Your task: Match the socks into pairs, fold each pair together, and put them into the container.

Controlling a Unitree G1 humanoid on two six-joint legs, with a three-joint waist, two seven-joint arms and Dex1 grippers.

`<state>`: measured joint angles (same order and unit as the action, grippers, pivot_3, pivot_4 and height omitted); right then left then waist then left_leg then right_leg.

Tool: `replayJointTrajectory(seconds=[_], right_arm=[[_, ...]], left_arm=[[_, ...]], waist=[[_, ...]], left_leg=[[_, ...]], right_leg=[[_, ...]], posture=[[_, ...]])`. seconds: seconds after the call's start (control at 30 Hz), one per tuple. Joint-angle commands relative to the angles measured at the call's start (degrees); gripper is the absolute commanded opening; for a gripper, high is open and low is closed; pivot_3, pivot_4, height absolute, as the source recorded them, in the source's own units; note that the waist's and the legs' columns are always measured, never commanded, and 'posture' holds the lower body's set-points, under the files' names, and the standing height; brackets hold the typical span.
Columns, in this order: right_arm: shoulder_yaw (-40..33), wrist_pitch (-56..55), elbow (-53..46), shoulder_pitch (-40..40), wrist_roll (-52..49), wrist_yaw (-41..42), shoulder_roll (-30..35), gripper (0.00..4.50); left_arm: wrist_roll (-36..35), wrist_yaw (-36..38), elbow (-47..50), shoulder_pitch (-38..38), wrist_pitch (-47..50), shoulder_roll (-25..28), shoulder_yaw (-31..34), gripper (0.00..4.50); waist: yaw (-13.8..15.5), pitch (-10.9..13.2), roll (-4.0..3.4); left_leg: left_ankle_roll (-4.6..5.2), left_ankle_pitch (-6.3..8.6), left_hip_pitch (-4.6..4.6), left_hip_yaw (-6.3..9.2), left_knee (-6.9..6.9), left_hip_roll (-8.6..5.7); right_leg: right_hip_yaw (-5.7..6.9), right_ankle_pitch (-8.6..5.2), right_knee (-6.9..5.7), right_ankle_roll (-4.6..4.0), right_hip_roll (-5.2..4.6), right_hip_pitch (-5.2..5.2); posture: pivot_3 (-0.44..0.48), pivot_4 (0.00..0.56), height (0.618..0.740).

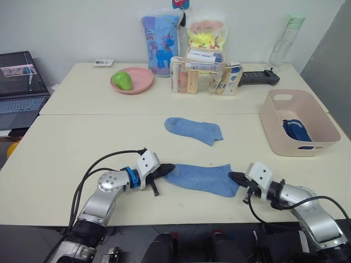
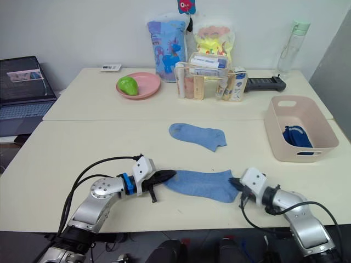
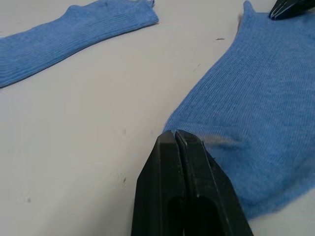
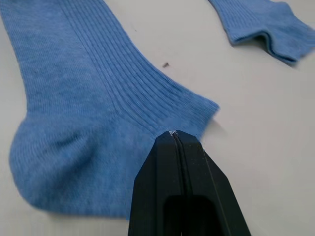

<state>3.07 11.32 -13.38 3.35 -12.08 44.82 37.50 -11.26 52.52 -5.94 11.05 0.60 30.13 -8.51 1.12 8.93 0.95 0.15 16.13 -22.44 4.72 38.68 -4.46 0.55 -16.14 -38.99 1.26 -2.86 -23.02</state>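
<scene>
Left claw point(image 1: 166, 169) pinched closed, low, pointing inward; right claw point(image 1: 236, 177) likewise, facing it.

light: bright, even, soft, from overhead
shadows: faint and short under the near sock point(image 1: 202, 179) and beside each tool on the surface point(image 1: 82, 148)
glare: mild sheen on the clear bottle point(image 1: 285, 39) and the snack bags point(image 1: 160, 38)
focus: head views sharp throughout; wrist views crisp on knit ribs, softer toward the far sock point(image 3: 74, 37)
distortion: slight bowing at the head views' edges
</scene>
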Motion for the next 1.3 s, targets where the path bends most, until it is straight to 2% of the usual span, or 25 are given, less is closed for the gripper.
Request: replayJointTrajectory(seconds=[0.03,0.2,0.33,0.43,0.7,0.9,0.93,1.03,1.13,1.3], right_arm=[[-2.0,1.6,-5.8,-1.0,-4.8,2.9,0.6,0.00],[1.4,4.1,-6.8,-2.4,-3.4,3.6,0.3,0.00],[5.6,5.0,-5.1,-2.0,-0.3,3.7,0.3,0.00],[6.1,4.4,-4.2,-0.1,1.0,3.6,0.9,0.00],[-0.2,3.1,-6.3,6.1,-2.2,4.9,4.1,0.00],[-7.5,5.2,-10.2,3.3,-7.4,0.6,1.3,0.00],[-8.7,5.5,-9.8,2.0,-6.9,-1.2,0.9,0.18],[-10.2,4.1,-7.3,-0.5,-3.9,-4.9,0.0,0.88],[-10.4,1.5,-2.4,-2.6,-0.4,-7.8,-0.8,2.00],[-9.7,-1.5,2.8,-5.0,1.7,-8.3,-1.5,3.80]], left_arm=[[-2.6,1.9,7.7,-0.8,0.1,1.0,1.3,0.01],[-2.4,4.9,12.0,-3.4,1.3,3.7,0.3,0.01],[0.5,4.2,9.1,-4.2,0.3,4.5,-0.5,0.01],[1.2,4.1,8.2,-5.8,0.4,4.5,-0.4,0.01],[-1.3,4.5,9.6,-9.0,2.0,5.5,2.7,0.01],[-8.1,0.6,17.8,-7.7,12.8,5.9,8.8,0.01],[-8.9,-1.0,18.1,-6.9,14.2,5.8,10.7,0.00],[-9.7,-4.6,16.4,-5.0,16.3,5.3,14.7,0.57],[-7.5,-9.9,10.5,-2.3,14.7,3.7,17.6,1.54],[-5.9,-11.9,4.5,-2.1,11.3,2.1,18.2,3.18]], waist=[[0.0,0.0,0.00],[-0.2,0.0,-0.01],[-0.2,0.0,-0.01],[-0.2,0.0,-0.01],[0.0,0.0,-0.02],[0.0,0.0,0.00],[0.0,0.0,-0.01],[0.0,0.0,-0.01],[0.0,0.0,0.00],[0.0,0.0,-0.01]], left_leg=[[0.00,0.00,-0.02,0.00,0.00,0.00],[0.01,0.01,-0.03,0.00,-0.02,0.02],[0.05,0.03,-0.04,0.00,-0.03,0.01],[0.06,0.03,-0.04,0.00,-0.03,0.00],[0.20,0.13,0.11,0.02,-0.03,0.02],[0.22,0.15,0.16,0.02,-0.04,0.03],[0.22,0.15,0.16,0.02,-0.05,0.03],[0.21,0.15,0.15,0.02,-0.06,0.03],[0.08,0.09,0.15,0.00,-0.06,0.01],[-0.03,0.03,0.16,-0.06,-0.07,0.00]], right_leg=[[-0.01,0.00,-0.01,0.00,0.00,-0.03],[-0.01,0.00,-0.02,0.00,0.00,-0.06],[0.00,0.00,0.00,-0.01,0.00,-0.06],[0.00,0.00,0.00,0.00,0.00,-0.06],[0.01,-0.01,0.08,0.01,0.00,0.15],[0.01,-0.02,0.08,0.01,0.00,0.19],[0.01,-0.02,0.07,0.01,0.00,0.18],[0.02,-0.02,0.04,0.01,0.01,0.15],[0.02,-0.03,0.07,0.03,0.01,0.15],[-0.03,-0.02,0.05,0.03,0.01,0.13]], posture=[[0.000,0.150,0.740],[0.000,0.150,0.740],[0.000,0.150,0.740],[0.000,0.150,0.740],[0.000,0.150,0.740],[0.000,0.150,0.740],[0.000,0.150,0.740],[0.000,0.150,0.740],[0.000,0.150,0.740],[0.000,0.150,0.740]])
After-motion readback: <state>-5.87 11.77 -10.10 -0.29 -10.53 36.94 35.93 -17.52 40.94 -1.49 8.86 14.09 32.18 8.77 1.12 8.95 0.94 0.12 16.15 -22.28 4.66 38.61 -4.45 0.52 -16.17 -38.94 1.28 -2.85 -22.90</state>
